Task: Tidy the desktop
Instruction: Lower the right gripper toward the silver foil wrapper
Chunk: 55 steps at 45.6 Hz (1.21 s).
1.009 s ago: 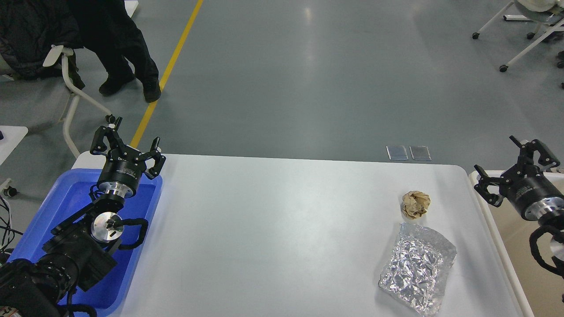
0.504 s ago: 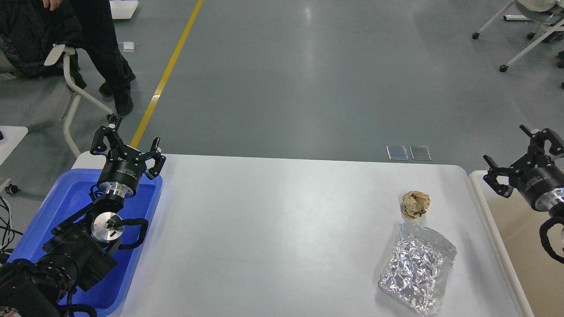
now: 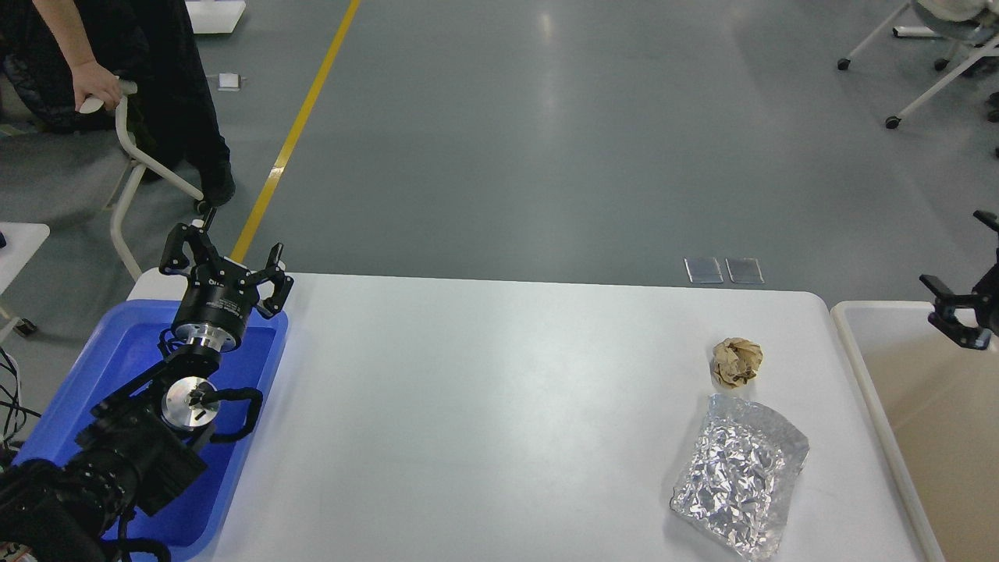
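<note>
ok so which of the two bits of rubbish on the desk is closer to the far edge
The brown paper ball. It sits beyond the flat foil bag, which lies nearer the desk's near edge.

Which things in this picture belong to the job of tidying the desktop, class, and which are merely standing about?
Part of the job:
- desktop
- crumpled brown paper ball
- crumpled silver foil bag
- blue tray
- beige bin
- left gripper
- right gripper

Merely about:
- yellow floor line
- white chair
- person's hand
</note>
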Tool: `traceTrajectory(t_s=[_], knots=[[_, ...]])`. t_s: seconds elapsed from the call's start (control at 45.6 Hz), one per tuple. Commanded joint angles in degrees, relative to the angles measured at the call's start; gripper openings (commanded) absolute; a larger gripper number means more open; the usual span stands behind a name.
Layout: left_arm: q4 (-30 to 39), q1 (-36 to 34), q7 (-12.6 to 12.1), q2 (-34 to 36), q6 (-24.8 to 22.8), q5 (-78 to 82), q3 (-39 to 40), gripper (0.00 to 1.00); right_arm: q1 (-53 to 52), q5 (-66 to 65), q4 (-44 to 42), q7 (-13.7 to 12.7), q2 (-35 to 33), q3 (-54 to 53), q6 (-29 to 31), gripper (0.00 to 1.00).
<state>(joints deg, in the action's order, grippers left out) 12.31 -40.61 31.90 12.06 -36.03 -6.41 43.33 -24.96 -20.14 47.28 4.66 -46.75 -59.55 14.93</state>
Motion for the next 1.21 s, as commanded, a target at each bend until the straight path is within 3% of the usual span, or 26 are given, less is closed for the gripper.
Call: traceTrajectory(t_s=[0.0, 0.197, 0.548, 0.724, 0.921, 1.184], knots=[[0.0, 0.0, 0.0, 0.0, 0.0, 0.0, 0.0, 1.00, -3.4, -13.5, 0.6, 0.0, -10.2, 15.0, 0.2, 0.99], [0.0, 0.0, 0.0, 0.0, 0.0, 0.0, 0.0, 1.00, -10.9, -29.4, 13.4, 0.0, -19.3, 36.8, 0.2, 0.99], [0.0, 0.0, 0.0, 0.0, 0.0, 0.0, 0.0, 1.00, -13.0, -47.3, 31.4, 0.0, -22.3, 42.6, 0.2, 0.99], [0.0, 0.0, 0.0, 0.1, 0.0, 0.0, 0.0, 1.00, -12.3, -52.1, 31.7, -0.3, -18.1, 47.3, -1.0, 0.99], [0.0, 0.0, 0.0, 0.0, 0.0, 0.0, 0.0, 1.00, -7.4, -52.4, 30.2, -0.4, -12.2, 49.5, -7.9, 0.99], [0.0, 0.0, 0.0, 0.1, 0.0, 0.0, 0.0, 1.00, -5.6, -52.4, 28.8, -0.4, -9.1, 49.4, -8.8, 0.99]])
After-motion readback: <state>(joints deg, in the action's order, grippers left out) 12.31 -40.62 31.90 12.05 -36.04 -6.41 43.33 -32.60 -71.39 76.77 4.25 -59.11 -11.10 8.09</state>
